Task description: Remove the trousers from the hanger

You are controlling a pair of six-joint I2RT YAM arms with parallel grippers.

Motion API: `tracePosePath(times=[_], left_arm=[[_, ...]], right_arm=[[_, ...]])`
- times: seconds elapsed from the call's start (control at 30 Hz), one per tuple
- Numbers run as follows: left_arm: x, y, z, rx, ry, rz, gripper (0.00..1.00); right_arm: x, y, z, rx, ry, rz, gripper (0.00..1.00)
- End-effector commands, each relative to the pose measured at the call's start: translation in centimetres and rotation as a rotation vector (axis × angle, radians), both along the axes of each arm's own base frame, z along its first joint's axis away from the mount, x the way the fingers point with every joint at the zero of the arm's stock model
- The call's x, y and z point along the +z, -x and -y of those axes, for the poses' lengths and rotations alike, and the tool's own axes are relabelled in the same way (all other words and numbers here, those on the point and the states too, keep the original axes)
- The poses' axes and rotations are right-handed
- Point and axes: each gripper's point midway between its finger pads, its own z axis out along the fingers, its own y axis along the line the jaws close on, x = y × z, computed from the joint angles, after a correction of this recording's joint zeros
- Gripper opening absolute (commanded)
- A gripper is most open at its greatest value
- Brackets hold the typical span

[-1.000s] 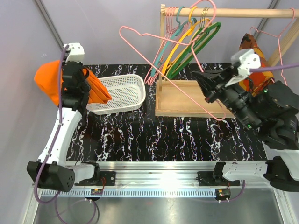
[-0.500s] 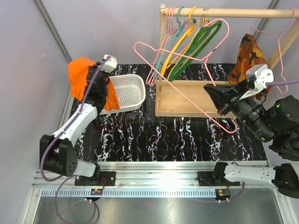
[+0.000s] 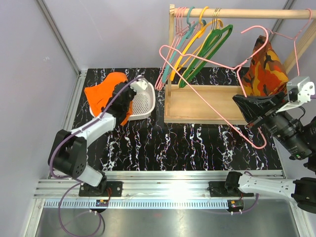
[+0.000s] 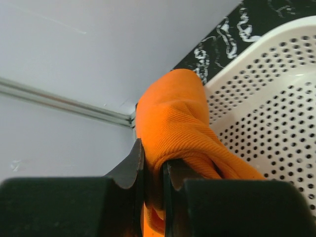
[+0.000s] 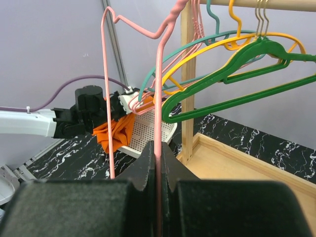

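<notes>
the trousers (image 3: 105, 92) are lying crumpled at the far left corner of the surface (image 3: 192, 143), draped over the left rim of the white basket (image 3: 144, 104) and close to the left wall. they are well apart from the hanger (image 5: 158, 98). the left fingers (image 4: 153, 164) are pinching a thick fold of the orange cloth, narrowed to a slim gap filled by fabric, right over the basket's rim, with wide room between them and the wall's metal corner strip (image 4: 64, 101). the right fingers (image 5: 158, 159) are closing tightly on the hanger's thin pink wire, holding it tilted in the air in front of the wooden rack (image 3: 237, 13), above the rack's shallow wooden tray (image 3: 197, 106). the middle and near stretch of the surface is lying open between the two arms.

the trousers are showing a fine ribbed weave, soft and rounded at the fold. the basket is hard white plastic dotted with round holes. the surface is glossy black with white marble veins. thicker green hangers (image 3: 210, 44) and a camouflage garment (image 3: 265, 66) are hanging from the round wooden rail.
</notes>
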Motion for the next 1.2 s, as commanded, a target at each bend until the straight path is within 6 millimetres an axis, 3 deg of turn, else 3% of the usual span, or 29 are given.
tracePosePath(times=[0.0, 0.2, 0.33, 0.43, 0.57, 0.63, 0.7, 0.83, 1.07, 1.1, 1.13, 1.17], left_arm=[[2.2, -1.4, 2.8, -0.078, 0.057, 0.059, 0.0], [0.8, -1.5, 5.7, -0.165, 0.1, -0.022, 0.0], [-3.5, -0.3, 8.0, -0.293, 0.063, -0.232, 0.0], [-4.9, 0.3, 9.3, -0.363, 0.088, -0.304, 0.0], [-7.2, 0.9, 10.5, -0.418, 0.077, -0.445, 0.14], [-7.0, 0.9, 11.0, -0.43, 0.093, -0.477, 0.14], [-6.7, 1.3, 11.6, -0.465, 0.107, -0.501, 0.33], [-5.0, 2.2, 12.1, -0.499, 0.166, -0.526, 0.52], [-1.6, 3.3, 10.3, -0.505, 0.311, -0.496, 0.6], [-1.7, 3.4, 9.2, -0.487, 0.347, -0.492, 0.61], [0.3, 3.5, 9.4, -0.508, 0.431, -0.442, 0.63], [0.8, 3.5, 9.1, -0.51, 0.486, -0.427, 0.67]], right_arm=[[1.3, 0.2, 2.0, -0.042, -0.066, 0.009, 0.0], [1.1, 0.1, 2.4, -0.061, -0.053, 0.014, 0.0], [1.2, 0.0, 2.8, -0.076, -0.065, 0.028, 0.0], [1.2, -0.1, 3.0, -0.086, -0.065, 0.031, 0.0], [0.8, -0.3, 2.9, -0.101, -0.051, 0.02, 0.0], [0.7, -0.4, 3.2, -0.112, -0.051, 0.016, 0.0], [0.7, -0.5, 3.4, -0.123, -0.052, 0.012, 0.0], [0.9, -0.7, 4.1, -0.16, -0.048, 0.01, 0.0], [1.4, -0.9, 4.7, -0.19, -0.042, 0.024, 0.0], [1.4, -1.0, 4.7, -0.197, -0.042, 0.026, 0.0], [1.4, -1.1, 4.6, -0.199, -0.034, 0.028, 0.0], [1.4, -1.1, 4.6, -0.199, -0.034, 0.029, 0.0]])
